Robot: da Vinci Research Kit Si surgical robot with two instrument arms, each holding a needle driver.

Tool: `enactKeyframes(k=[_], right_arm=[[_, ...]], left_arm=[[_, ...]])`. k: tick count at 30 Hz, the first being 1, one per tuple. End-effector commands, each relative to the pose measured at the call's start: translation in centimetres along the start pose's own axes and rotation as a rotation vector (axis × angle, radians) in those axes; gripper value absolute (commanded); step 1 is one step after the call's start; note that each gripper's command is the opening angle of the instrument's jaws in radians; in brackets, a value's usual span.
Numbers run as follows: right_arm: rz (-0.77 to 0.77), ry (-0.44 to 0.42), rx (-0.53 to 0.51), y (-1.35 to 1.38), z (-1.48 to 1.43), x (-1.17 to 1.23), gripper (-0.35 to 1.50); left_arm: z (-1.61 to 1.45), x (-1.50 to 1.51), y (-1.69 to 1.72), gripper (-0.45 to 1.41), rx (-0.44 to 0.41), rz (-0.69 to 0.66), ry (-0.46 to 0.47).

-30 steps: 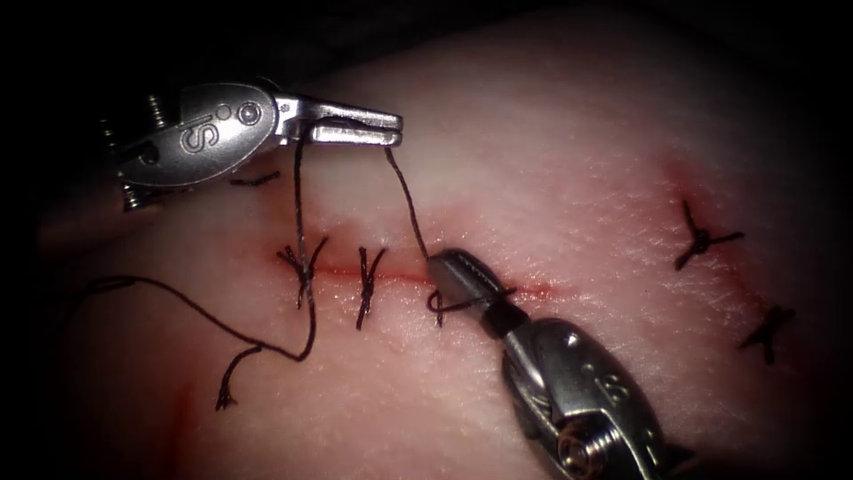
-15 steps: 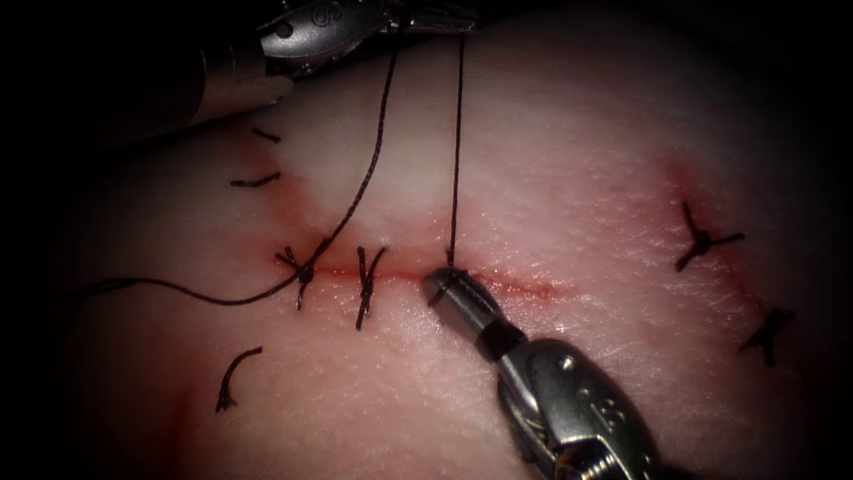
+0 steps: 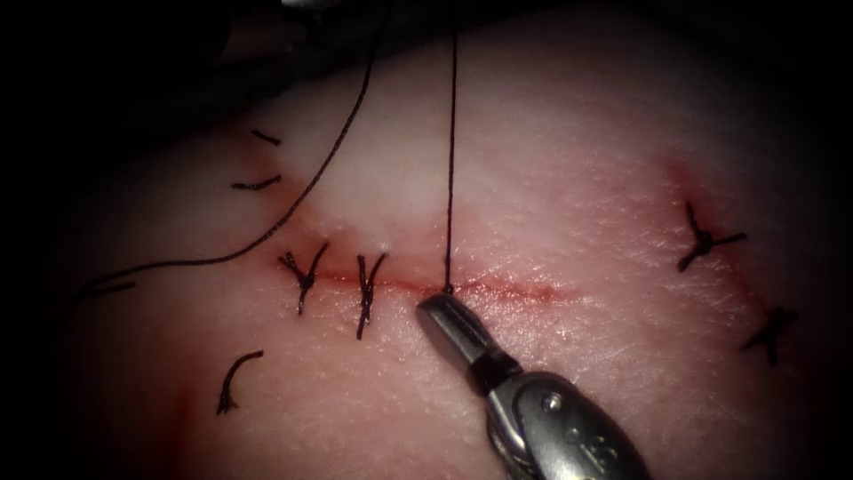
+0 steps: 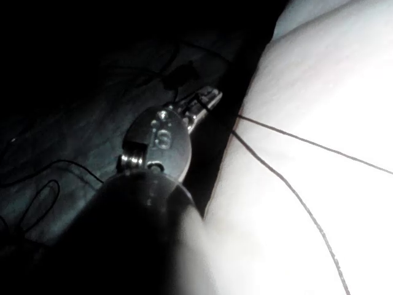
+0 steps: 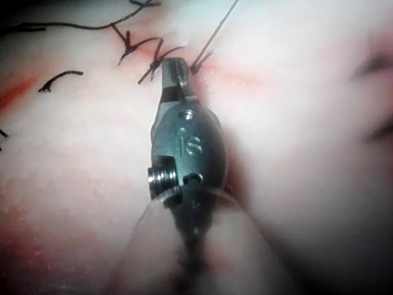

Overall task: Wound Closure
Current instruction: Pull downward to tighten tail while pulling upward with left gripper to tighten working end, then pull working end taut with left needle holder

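Observation:
The cut (image 3: pixel 506 289) runs across the tissue (image 3: pixel 551 160). From a small knot (image 3: pixel 449 288) on the cut, the thread (image 3: pixel 451 160) rises taut and straight to the picture's upper edge. A second strand (image 3: pixel 329 160) sweeps from there down to the left. My left tool (image 4: pixel 212 96) is off the tissue's far edge, jaws shut, and both strands (image 4: pixel 295 138) lead to it. My right tool (image 3: pixel 434 311) lies just below the knot, jaws shut, with nothing seen between them. Its tip (image 5: pixel 174 64) sits beside the knot's short tail (image 5: pixel 202 59).
Two tied stitches (image 3: pixel 302 271) (image 3: pixel 366 284) cross the cut left of the knot. Two more stitches (image 3: pixel 702 238) (image 3: pixel 769 331) sit far right. A cut thread end (image 3: pixel 233 378) lies lower left, with short bits (image 3: pixel 256 184) upper left. Red fluid lines the cut.
The left tool rose up past the picture's upper edge, drawing the strand from the knot tight. The loop around the right tool's jaws closed down onto the cut. The right tool backed slightly down.

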Motion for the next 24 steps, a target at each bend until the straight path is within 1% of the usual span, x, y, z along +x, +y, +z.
enactKeyframes(k=[1, 4, 7, 8, 9, 10, 11, 17, 20, 21, 22, 23, 24], right_arm=[[-0.019, 0.01, 0.013, -0.07, 0.1, -0.01, -0.35], [-0.104, 0.032, 0.047, -0.09, 0.08, -0.05, -0.35], [-0.242, 0.05, 0.084, -0.11, 0.05, -0.12, -0.35], [-0.323, 0.061, 0.101, -0.11, 0.04, -0.14, -0.35], [-0.491, 0.081, 0.147, -0.11, 0.02, -0.18, -0.35], [-0.675, 0.073, 0.224, -0.08, -0.02, -0.2, -0.35], [-0.726, 0.067, 0.248, -0.05, -0.06, -0.19, -0.35], [-0.803, 0.057, 0.263, 0.01, -0.1, -0.14, -0.35], [-0.802, 0.055, 0.26, 0.0, -0.1, -0.13, -0.35], [-0.768, 0.064, 0.24, 0.0, -0.11, -0.12, -0.35], [-0.654, 0.07, 0.219, -0.01, -0.1, -0.09, 0.02], [-0.554, 0.076, 0.221, -0.03, -0.11, -0.08, 0.34], [-0.501, 0.088, 0.221, -0.04, -0.12, -0.07, 0.52]], left_arm=[[0.05, 0.03, -0.15, -0.45, 0.001, 0.005, 0.005], [0.09, 0.02, -0.22, -0.45, 0.006, 0.004, 0.01], [0.14, 0.0, -0.27, -0.45, 0.012, 0.005, 0.01], [0.15, -0.01, -0.28, -0.45, 0.014, 0.005, 0.009], [0.17, -0.01, -0.28, -0.45, 0.015, 0.006, 0.008], [0.18, -0.03, -0.26, -0.45, 0.017, 0.008, 0.006], [0.19, -0.04, -0.23, -0.45, 0.017, 0.012, 0.009], [0.15, -0.05, -0.21, -0.45, 0.012, 0.015, 0.013], [0.11, -0.05, -0.19, -0.45, 0.01, 0.016, 0.019], [0.08, -0.05, -0.17, -0.45, 0.006, 0.016, 0.021], [-0.01, -0.02, -0.13, -0.45, 0.0, -0.014, 0.038], [-0.08, 0.0, -0.1, -0.45, -0.007, -0.051, 0.048], [-0.14, 0.03, -0.07, -0.45, -0.016, -0.07, 0.053]])
